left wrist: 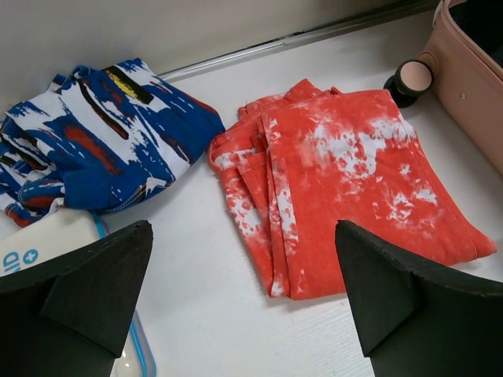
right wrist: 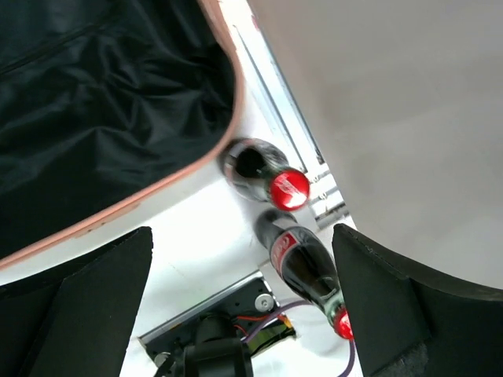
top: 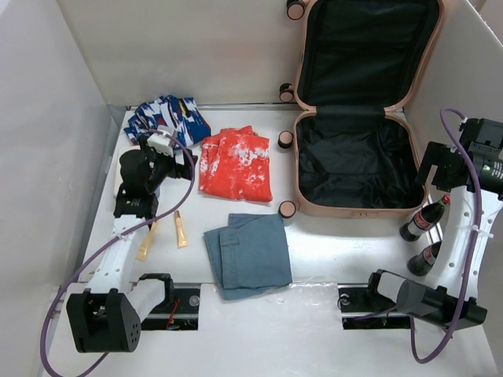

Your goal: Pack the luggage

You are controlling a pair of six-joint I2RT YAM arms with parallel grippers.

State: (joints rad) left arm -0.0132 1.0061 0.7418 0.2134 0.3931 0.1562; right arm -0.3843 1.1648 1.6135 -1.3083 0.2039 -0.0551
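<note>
The luggage (top: 357,206), a peach-pink hard-shell suitcase, lies open at the back right with its lid leaning on the rear wall and its black lining bare. My left gripper (left wrist: 244,263) hovers open over the white table, between a blue patterned cloth (left wrist: 102,133) and a folded red tie-dye cloth (left wrist: 346,188). In the top view the left gripper (top: 179,157) is at the far left. My right gripper (right wrist: 242,263) stands open above two cola bottles (right wrist: 302,263), just past the luggage's pink rim (right wrist: 118,212). In the top view the right gripper (top: 442,169) is by the suitcase's right side.
Folded denim (top: 247,253) lies at the front centre. Two small tan tubes (top: 181,229) rest left of it. A white pouch with a blue zip (left wrist: 47,236) sits beside my left finger. Both bottles (top: 424,221) stand near the right arm's base. White walls enclose the table.
</note>
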